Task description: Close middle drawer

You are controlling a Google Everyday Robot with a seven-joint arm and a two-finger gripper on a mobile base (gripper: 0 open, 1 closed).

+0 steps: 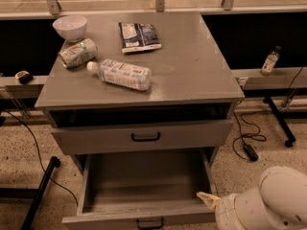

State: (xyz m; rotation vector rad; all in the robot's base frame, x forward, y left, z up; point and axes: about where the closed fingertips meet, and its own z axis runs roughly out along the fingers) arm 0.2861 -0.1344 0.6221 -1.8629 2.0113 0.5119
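The middle drawer (144,176) of the grey cabinet is pulled far out. Its plain grey box is empty, and its low front with a small dark handle (150,223) lies at the bottom edge of the view. My gripper (207,200) shows only as a cream tip on the white arm (264,205) at the bottom right. It sits at the drawer's right front corner, close to or touching the right side wall. The other finger is below the bottom edge of the view.
The drawer above (144,137) stands slightly out, with a dark gap over it. The cabinet top (192,66) holds a white bowl (70,28), a can (77,53), a lying bottle (120,74) and a snack bag (139,36). Cables (247,138) and stand legs (41,186) are on the floor.
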